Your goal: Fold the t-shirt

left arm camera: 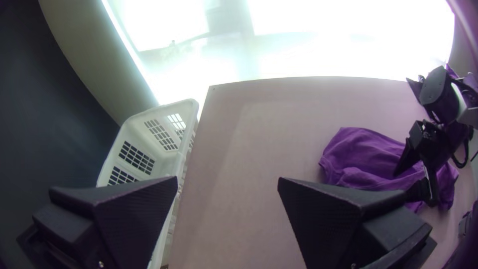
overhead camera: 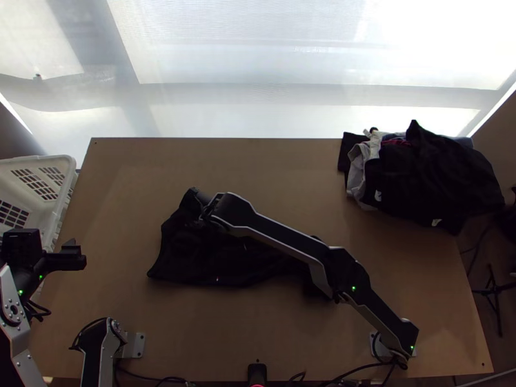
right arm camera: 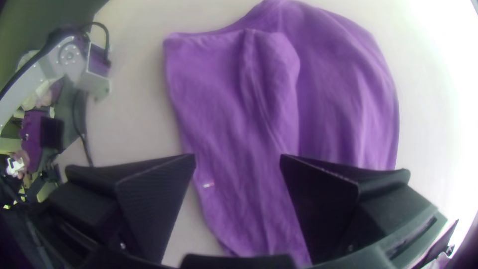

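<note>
One t-shirt, long axis left to right

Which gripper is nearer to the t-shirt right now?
Right. The right gripper is directly over the t-shirt; the left gripper is well away from it, at the left edge of the table, near the white basket.

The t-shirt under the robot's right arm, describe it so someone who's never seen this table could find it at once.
On the light wooden table, just left of the middle, the right arm stretches over a dark, rumpled t-shirt. A tiny pale mark shows near its near edge. It lies apart from the heaped clothes at the far right corner.
</note>
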Available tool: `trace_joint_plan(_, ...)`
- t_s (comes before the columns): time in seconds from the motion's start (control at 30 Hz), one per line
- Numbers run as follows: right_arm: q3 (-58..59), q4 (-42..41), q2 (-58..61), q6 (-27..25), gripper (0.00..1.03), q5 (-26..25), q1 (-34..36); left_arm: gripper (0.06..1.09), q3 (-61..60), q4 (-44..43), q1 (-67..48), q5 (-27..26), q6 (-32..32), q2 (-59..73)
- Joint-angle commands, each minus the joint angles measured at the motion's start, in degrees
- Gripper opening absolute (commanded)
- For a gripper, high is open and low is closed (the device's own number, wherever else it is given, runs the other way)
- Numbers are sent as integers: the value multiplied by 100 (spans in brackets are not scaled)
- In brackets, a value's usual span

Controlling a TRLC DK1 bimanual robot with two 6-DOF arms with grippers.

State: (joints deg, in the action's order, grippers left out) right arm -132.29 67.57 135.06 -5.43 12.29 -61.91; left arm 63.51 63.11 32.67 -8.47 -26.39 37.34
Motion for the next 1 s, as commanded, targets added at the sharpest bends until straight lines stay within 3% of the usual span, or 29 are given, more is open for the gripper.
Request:
trace_joint_plan(0.0, -25, -385, 363, -28, 77, 10, 241, 104, -40, 8, 47, 3, 29, -25)
trace_joint_plan(0.23, -16, -526, 670, -37, 76, 10, 258, 104, -40, -27, 38, 3, 29, 54)
trace_joint_plan(0.47, -16, -895, 776, -63, 44, 10, 135, 104, -58, -36, 47, 3, 29, 71)
trace_joint_plan(0.6, -16, -1000, 767, -90, 2, 10, 135, 104, -49, -53, 56, 12, 20, 80)
trace_joint_plan(0.77, 28, -745, 143, -81, 3, 10, 135, 104, -119, -89, 47, 3, 20, 107)
trace_joint_plan(0.97, 98, 37, -1422, -336, 3, 115, 258, 104, -137, -229, -164, -14, 46, 247)
